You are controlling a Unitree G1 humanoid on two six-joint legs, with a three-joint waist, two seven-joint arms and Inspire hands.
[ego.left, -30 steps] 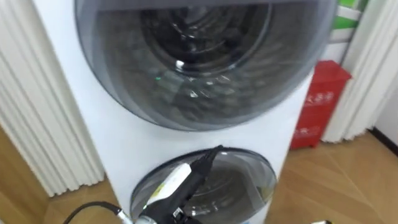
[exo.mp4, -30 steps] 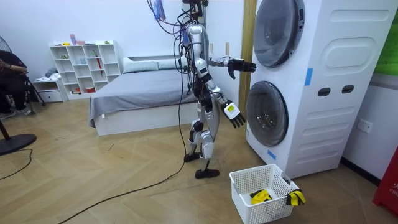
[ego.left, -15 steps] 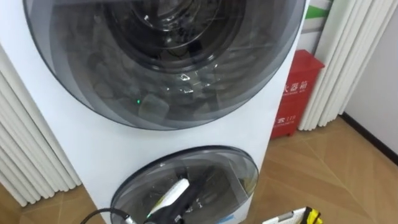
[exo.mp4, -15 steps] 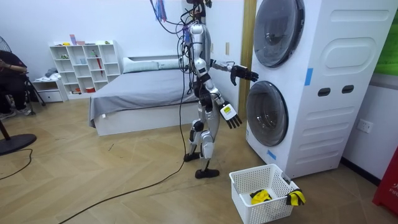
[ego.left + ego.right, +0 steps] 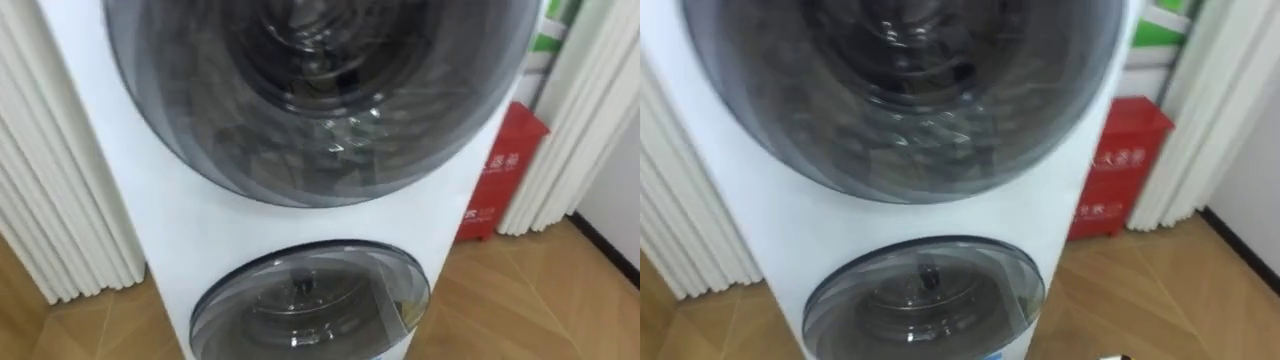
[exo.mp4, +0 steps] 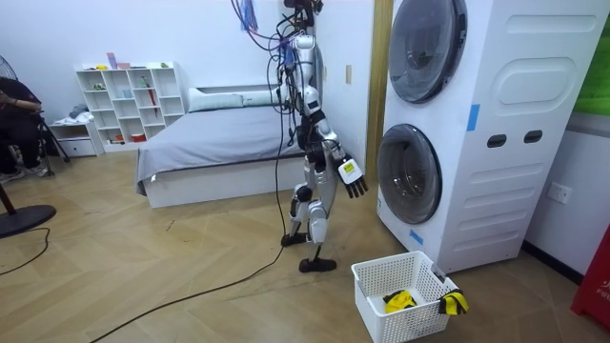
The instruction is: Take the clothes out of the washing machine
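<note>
I stand facing a white stack of two front-loading machines. The upper round door (image 5: pixel 320 90) and the lower round door (image 5: pixel 310 305) are both closed, and behind their dark glass I see only the steel drums. My right hand (image 6: pixel 353 178) hangs before my hip, a short way from the lower door (image 6: pixel 410 173), with its fingers relaxed and holding nothing. A white laundry basket (image 6: pixel 381 276) stands on the floor beside the machines with a yellow cloth (image 6: pixel 400 300) in it.
A red box (image 5: pixel 505 170) stands on the floor to the right of the machines, and white curtains (image 5: pixel 50 200) hang to their left. Behind me are a bed (image 6: pixel 219 143) and a white shelf (image 6: pixel 129 105). A person (image 6: pixel 14 114) sits at the room view's left edge.
My left hand, held out towards the upper door a second ago, has dropped and left the eye view. The eye view itself has shifted. My right hand has hardly moved.
</note>
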